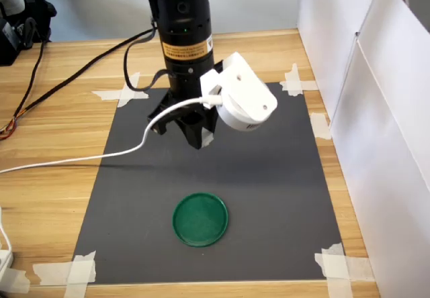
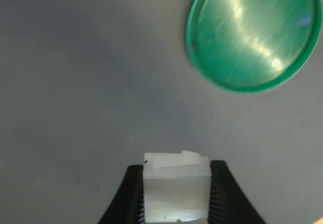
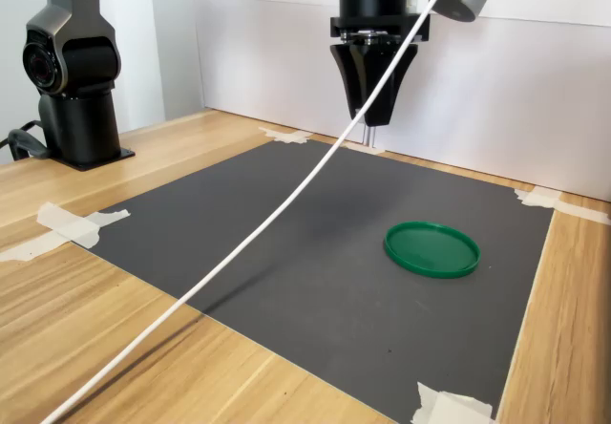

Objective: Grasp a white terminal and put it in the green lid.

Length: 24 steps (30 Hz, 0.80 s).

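Note:
In the wrist view the white terminal (image 2: pixel 176 186), a small white plastic block, sits clamped between my gripper's (image 2: pixel 176 196) two black fingers (image 2: pixel 130 199). The gripper hangs above the dark mat, apart from it. In both exterior views the gripper (image 1: pixel 197 135) (image 3: pixel 375 116) points down over the mat's back part, and the terminal cannot be made out there. The green lid (image 1: pixel 200 219) (image 3: pixel 431 248) (image 2: pixel 252 32), a flat round disc with a low rim, lies empty on the mat, nearer the front edge in the first exterior view.
The dark grey mat (image 1: pixel 269 177) is taped at its corners to a wooden table. A white cable (image 1: pixel 80 158) runs from the wrist camera (image 1: pixel 245 103) across the mat. White panels (image 1: pixel 383 110) stand along the first exterior view's right. A black robot base (image 3: pixel 76 71) stands at the second exterior view's left.

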### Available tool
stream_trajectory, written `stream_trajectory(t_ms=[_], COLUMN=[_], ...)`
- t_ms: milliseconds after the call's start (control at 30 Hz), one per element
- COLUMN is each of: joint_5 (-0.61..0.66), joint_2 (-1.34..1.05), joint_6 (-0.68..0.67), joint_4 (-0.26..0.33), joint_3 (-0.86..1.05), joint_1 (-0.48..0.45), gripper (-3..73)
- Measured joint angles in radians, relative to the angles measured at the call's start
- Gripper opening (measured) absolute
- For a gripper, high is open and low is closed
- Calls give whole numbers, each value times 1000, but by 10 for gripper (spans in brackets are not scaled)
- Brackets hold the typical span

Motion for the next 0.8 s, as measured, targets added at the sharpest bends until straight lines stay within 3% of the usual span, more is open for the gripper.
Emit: stream_trajectory(t_ms=[367,800], joint_5=[28,-53], joint_2=[202,301], joint_6=[82,102], joint_4=[-3,-19], joint_3=[-211,-222], joint_1=[-42,-46], gripper=[273,273])
